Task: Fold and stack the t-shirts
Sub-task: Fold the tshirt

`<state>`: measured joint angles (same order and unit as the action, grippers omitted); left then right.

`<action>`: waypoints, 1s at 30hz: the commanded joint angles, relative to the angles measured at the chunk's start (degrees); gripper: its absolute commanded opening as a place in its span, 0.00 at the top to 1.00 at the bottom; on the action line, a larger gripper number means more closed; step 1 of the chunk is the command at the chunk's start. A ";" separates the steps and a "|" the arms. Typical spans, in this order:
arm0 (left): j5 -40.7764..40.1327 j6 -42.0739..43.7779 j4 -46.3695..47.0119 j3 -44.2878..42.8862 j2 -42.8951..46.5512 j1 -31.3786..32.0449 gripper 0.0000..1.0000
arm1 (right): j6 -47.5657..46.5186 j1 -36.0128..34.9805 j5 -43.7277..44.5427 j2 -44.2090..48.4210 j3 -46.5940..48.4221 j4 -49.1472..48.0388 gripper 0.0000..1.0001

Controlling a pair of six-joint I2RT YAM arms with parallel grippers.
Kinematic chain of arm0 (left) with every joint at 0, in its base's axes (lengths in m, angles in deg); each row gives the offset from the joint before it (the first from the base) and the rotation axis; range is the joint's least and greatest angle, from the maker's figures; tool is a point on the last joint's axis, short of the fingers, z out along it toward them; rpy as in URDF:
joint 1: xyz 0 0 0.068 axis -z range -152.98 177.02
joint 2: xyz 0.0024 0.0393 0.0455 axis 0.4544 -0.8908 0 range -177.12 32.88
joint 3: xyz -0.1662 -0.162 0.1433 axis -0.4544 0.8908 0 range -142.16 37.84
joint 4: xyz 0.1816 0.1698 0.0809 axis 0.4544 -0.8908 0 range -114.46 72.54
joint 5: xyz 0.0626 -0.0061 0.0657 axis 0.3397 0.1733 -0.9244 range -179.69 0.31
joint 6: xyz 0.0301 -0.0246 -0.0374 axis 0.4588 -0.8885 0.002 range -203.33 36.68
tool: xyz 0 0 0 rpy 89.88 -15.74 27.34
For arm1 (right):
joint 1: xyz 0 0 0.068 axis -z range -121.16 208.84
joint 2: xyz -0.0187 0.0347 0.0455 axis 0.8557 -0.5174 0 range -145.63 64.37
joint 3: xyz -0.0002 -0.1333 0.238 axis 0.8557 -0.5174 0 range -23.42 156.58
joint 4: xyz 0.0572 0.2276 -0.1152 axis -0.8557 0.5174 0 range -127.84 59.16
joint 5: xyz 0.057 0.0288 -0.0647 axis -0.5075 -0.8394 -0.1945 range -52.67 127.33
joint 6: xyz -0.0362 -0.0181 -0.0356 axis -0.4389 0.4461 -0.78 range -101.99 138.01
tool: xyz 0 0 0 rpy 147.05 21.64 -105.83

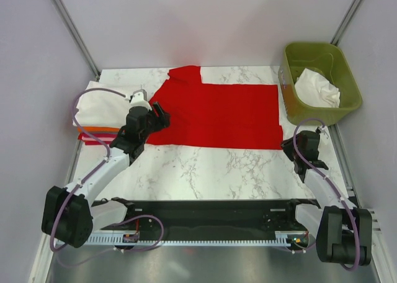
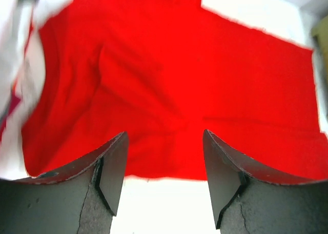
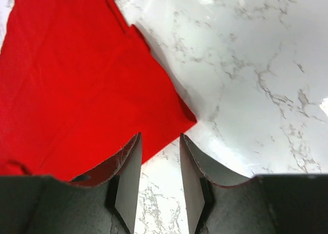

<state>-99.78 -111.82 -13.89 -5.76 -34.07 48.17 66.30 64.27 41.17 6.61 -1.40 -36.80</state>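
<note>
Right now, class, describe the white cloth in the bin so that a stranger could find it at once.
Find the marble table, then the olive-green bin at its far right corner. Inside lies a white cloth. Unlike the white shirt folded flat on the pile at the left edge, it is crumpled and sits in a container.

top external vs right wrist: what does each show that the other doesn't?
Top external only: the olive-green bin with a white cloth in it, the shirt stack at the left edge, white on top, and the left gripper at the red shirt's left edge. Right wrist only: the right gripper close up, open, nothing between its fingers, the shirt's near right corner just ahead of them. Both: the red shirt spread on the marble table.
</note>
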 commanded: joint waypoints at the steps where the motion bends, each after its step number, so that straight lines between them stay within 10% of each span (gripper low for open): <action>1: 0.94 -6.22 -2.87 3.42 2.71 0.04 0.34 | 2.77 -0.33 3.19 0.81 -1.45 -1.39 0.56; 18: -1.86 -6.23 1.61 14.58 11.32 0.04 0.34 | 7.43 -0.25 2.84 -12.64 -4.71 -12.64 0.57; 24: -4.41 -7.71 2.93 16.78 12.20 0.12 0.34 | 6.99 -0.16 5.56 -13.52 -4.01 -11.24 0.99; 30: -3.54 -11.14 3.46 17.84 9.57 0.12 0.35 | 5.94 0.72 14.68 -5.10 -3.92 -3.07 1.00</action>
<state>-101.81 -119.16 -13.48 11.40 -23.47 48.17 73.40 64.34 47.24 -2.50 -6.15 -45.79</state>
